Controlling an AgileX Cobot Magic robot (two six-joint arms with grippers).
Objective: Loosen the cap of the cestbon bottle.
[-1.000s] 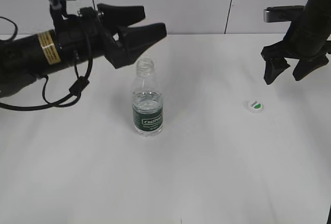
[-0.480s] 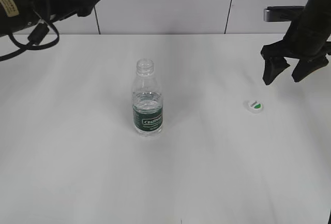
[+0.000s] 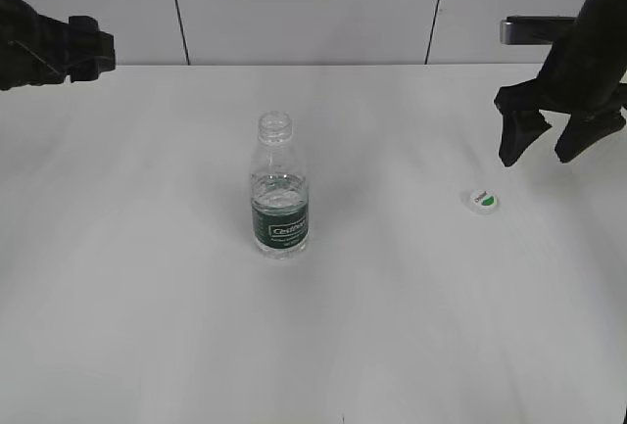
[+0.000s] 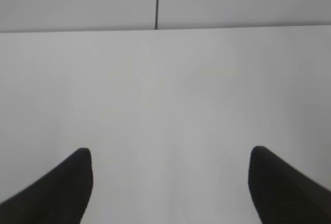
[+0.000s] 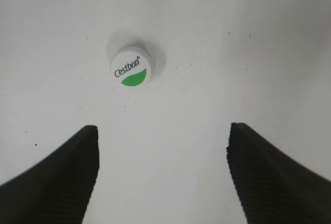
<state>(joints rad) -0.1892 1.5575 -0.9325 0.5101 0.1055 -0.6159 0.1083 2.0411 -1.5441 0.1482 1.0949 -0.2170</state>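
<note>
The cap (image 3: 482, 200) is lying flat on the white table (image 3: 392, 326), off the bottle (image 3: 279, 189) and well to its right. In the right wrist view the cap (image 5: 132, 68) is showing its top, with "Cestbon" lettering above a green half-circle.

The bottle is standing upright near the middle of the table, its threaded neck uncovered. It is clear, with a dark green label band near its base and some water inside.

The right gripper (image 3: 549, 135) is hanging just above and to the right of the cap, not touching it. Its fingers (image 5: 62, 177) are spread wide apart and are gripping nothing; in the wrist view the cap is sitting ahead of the gap between them, nearer the left finger.

The left gripper (image 3: 83, 47) is sitting far off at the left edge of the exterior view, well apart from the bottle. Its fingers (image 4: 57, 188) are also standing wide apart with only bare table (image 4: 165, 105) between them, and a pale wall is rising behind.
</note>
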